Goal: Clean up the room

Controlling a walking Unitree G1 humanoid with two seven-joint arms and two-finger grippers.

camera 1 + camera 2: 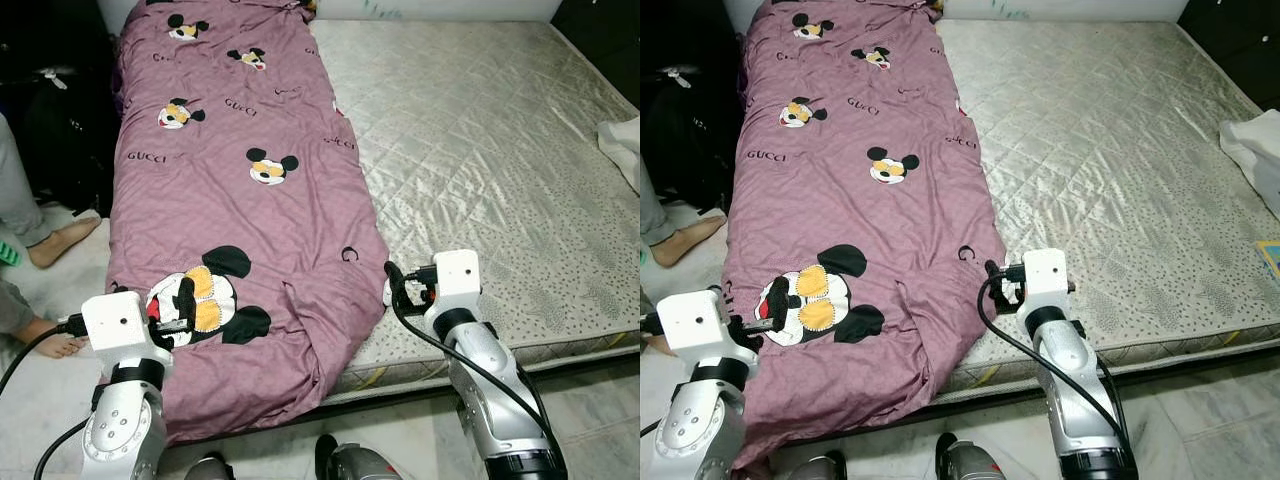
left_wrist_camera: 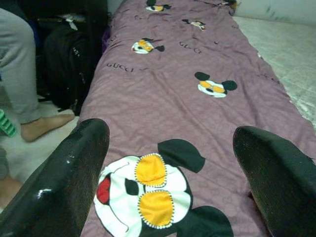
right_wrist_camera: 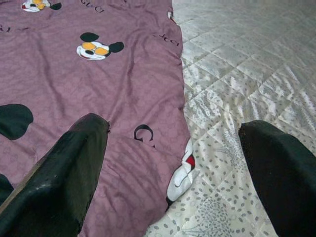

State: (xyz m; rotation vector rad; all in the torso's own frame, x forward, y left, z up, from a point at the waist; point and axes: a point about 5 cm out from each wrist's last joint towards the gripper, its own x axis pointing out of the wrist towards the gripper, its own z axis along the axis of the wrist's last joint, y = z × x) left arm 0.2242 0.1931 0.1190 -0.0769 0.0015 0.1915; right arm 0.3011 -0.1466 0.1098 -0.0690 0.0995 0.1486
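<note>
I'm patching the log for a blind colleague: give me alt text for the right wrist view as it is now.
The right tool, fingers open, hovers over the near edge of a mauve cartoon-mouse quilt where it meets the bare quilted mattress. The quilt's edge runs away up the bed, and a folded corner shows white and red near the fingers.

bright, even light; sharp frames

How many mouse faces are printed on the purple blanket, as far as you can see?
5 on the purple blanket: one at the far end, the next, another near the left edge, mid-blanket, and a large one nearest. Folds may hide more.
</note>
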